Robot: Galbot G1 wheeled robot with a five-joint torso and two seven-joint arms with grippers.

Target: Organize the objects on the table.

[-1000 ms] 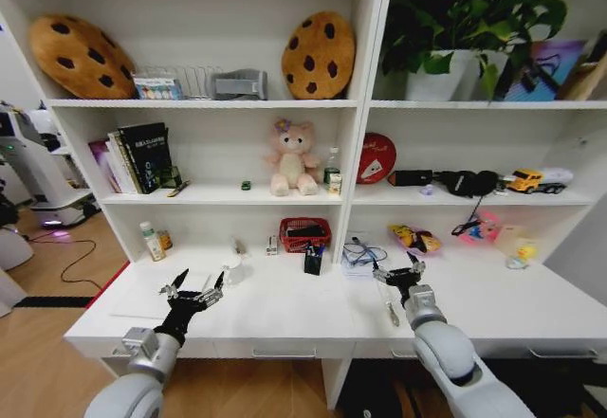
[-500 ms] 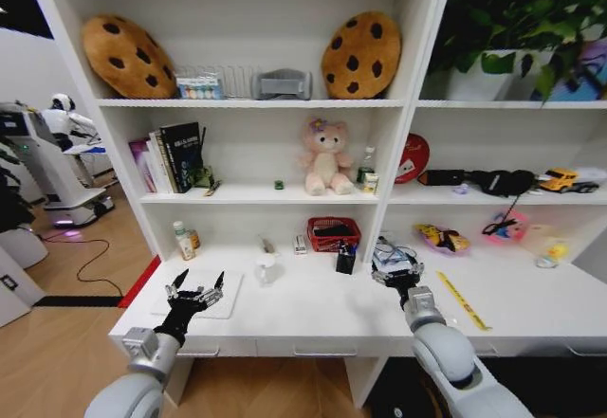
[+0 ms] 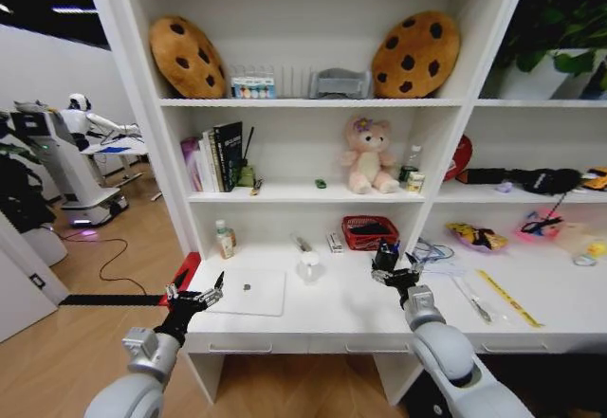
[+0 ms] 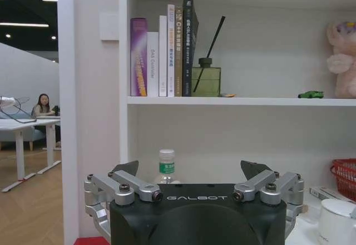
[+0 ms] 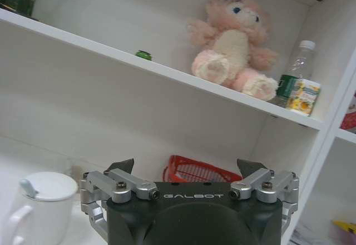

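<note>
A slim silver laptop (image 3: pixel 248 292) lies shut on the left part of the white table (image 3: pixel 332 318). My left gripper (image 3: pixel 194 295) hovers open just off the laptop's left edge, nothing between its fingers; the left wrist view shows it (image 4: pixel 191 170) facing a small bottle (image 4: pixel 166 164). My right gripper (image 3: pixel 396 271) stands open and empty above the table's middle, near a black pen holder (image 3: pixel 384 255). Pens (image 3: pixel 471 299) and a yellow ruler (image 3: pixel 509 297) lie to its right. A tiny green item (image 3: pixel 321 183) (image 5: pixel 144 54) sits on the shelf above.
A white lidded cup (image 3: pixel 309 264) (image 5: pixel 39 200) and a red basket (image 3: pixel 370 231) (image 5: pixel 194 173) stand at the back of the table. A pink plush bear (image 3: pixel 370 157), books (image 3: pixel 218 157) and cookie cushions (image 3: pixel 185 55) fill the shelves. Another robot (image 3: pixel 57 153) stands at far left.
The whole picture has shifted right, so the camera has turned or driven left. The laptop now shows fully. Both grippers keep their places in the view and stay open.
</note>
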